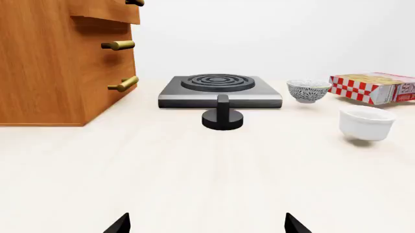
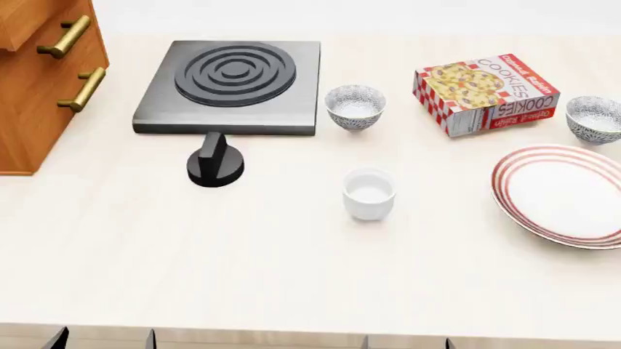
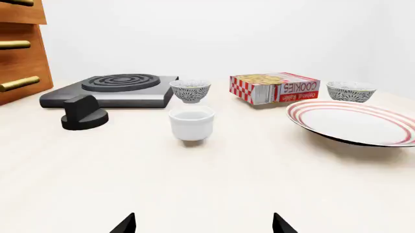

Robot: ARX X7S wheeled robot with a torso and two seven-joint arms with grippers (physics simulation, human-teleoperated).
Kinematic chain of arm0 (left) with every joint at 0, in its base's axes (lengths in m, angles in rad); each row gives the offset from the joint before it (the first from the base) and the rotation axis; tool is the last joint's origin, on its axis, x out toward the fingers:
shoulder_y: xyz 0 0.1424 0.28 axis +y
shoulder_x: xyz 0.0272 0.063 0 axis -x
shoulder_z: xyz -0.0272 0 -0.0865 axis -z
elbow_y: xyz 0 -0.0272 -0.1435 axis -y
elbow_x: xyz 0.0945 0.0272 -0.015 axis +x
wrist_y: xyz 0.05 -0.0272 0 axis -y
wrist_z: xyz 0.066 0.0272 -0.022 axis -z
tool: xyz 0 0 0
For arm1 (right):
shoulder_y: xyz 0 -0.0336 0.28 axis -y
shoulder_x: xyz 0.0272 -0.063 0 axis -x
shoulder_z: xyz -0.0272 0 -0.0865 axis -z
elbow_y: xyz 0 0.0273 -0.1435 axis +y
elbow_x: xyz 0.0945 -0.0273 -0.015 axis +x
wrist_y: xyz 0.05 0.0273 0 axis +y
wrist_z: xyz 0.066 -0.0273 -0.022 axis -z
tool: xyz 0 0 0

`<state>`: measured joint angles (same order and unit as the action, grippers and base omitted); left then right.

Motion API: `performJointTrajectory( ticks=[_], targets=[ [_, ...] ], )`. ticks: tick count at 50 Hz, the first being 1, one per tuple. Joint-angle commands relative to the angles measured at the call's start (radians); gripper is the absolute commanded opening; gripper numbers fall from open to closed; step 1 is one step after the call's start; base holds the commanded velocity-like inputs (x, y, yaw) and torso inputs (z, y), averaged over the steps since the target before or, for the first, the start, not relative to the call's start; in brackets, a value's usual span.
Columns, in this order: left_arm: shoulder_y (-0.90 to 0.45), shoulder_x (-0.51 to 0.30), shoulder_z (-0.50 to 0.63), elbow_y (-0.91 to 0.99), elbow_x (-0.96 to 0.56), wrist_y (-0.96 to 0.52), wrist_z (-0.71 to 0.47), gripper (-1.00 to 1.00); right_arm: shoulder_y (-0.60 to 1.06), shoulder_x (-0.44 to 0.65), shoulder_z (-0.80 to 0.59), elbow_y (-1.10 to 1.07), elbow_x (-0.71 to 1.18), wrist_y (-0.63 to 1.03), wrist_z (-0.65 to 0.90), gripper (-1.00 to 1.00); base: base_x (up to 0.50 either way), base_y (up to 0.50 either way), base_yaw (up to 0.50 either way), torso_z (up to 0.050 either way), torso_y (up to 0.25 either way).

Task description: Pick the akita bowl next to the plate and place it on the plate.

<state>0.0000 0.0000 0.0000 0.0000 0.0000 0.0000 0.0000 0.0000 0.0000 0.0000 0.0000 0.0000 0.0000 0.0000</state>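
The akita bowl [image 2: 594, 118], small and black-and-white speckled, stands just behind the plate [image 2: 563, 196], a wide white plate with red rings at the table's right edge. In the right wrist view, bowl [image 3: 351, 91] and plate [image 3: 353, 124] lie far ahead to one side. A second identical speckled bowl [image 2: 355, 107] sits by the stove. My left gripper [image 2: 104, 340] and right gripper [image 2: 408, 342] hover at the table's near edge, far from both bowls. Only the fingertips show. Both the left gripper [image 1: 207, 224] and the right gripper [image 3: 203, 224] are open, with nothing between their tips.
A plain white cup [image 2: 369, 193] stands mid-table ahead of the right gripper. A cookie box [image 2: 485, 93] lies between the two bowls. A black stove [image 2: 231, 78] with a loose knob [image 2: 215, 161] sits at the back left, beside a wooden drawer cabinet [image 2: 39, 80].
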Motion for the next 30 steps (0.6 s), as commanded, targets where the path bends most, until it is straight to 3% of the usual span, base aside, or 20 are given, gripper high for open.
performJointTrajectory(
  ticks=[1, 19, 25, 30],
  targets=[
    [0.003, -0.016, 0.015, 0.013, -0.021, -0.013, -0.017, 1.0, -0.002, 0.018, -0.029, 0.009, -0.003, -0.01, 0.02, 1.0, 0.0, 0.0, 0.0, 0.0, 0.0],
    [0.007, -0.056, 0.062, 0.034, -0.081, -0.015, -0.067, 1.0, -0.008, 0.063, -0.079, -0.005, 0.026, -0.008, 0.071, 1.0, 0.0, 0.0, 0.0, 0.0, 0.0],
    [0.009, -0.063, 0.037, 0.15, -0.193, -0.148, -0.062, 1.0, -0.015, 0.071, -0.079, -0.034, 0.066, 0.027, 0.063, 1.0, 0.0, 0.0, 0.0, 0.0, 0.0],
    [-0.004, -0.077, 0.001, 0.272, -0.285, -0.263, -0.081, 1.0, -0.027, 0.081, -0.087, -0.18, 0.107, 0.145, 0.058, 1.0, 0.0, 0.0, 0.0, 0.0, 0.0]
  ],
)
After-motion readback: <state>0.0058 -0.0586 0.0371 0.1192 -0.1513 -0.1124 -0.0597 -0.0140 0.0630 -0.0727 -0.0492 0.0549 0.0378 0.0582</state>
